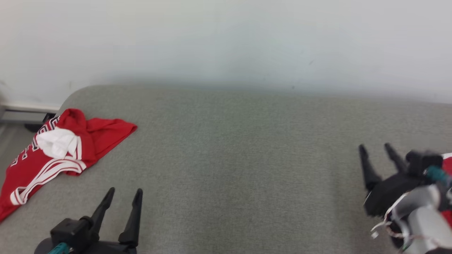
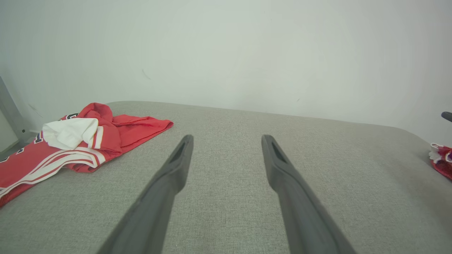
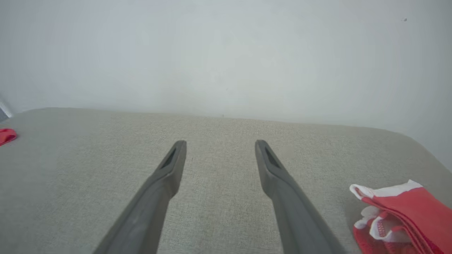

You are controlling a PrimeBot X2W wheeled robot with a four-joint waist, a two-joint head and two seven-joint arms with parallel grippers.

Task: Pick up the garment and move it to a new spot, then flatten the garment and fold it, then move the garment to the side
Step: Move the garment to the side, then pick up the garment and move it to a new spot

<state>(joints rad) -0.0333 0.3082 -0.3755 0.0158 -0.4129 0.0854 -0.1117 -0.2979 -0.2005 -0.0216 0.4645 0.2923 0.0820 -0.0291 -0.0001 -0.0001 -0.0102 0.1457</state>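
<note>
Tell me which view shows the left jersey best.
Left wrist view: jersey is largest and sharpest, white lining and stripes clear. Head view has it smaller, cut by the left edge. Right wrist view catches a red sliver at its edge.

We get bright, soft, even light. Faint shadow band on the wall (image 1: pixel 226 76) above the far edge of the grey cushion (image 1: pixel 226 141). In head view the right gripper (image 1: pixel 374 145) is slightly blurred. Wrist views bow at edges; near fingers (image 2: pixel 155 204) look soft.
</note>
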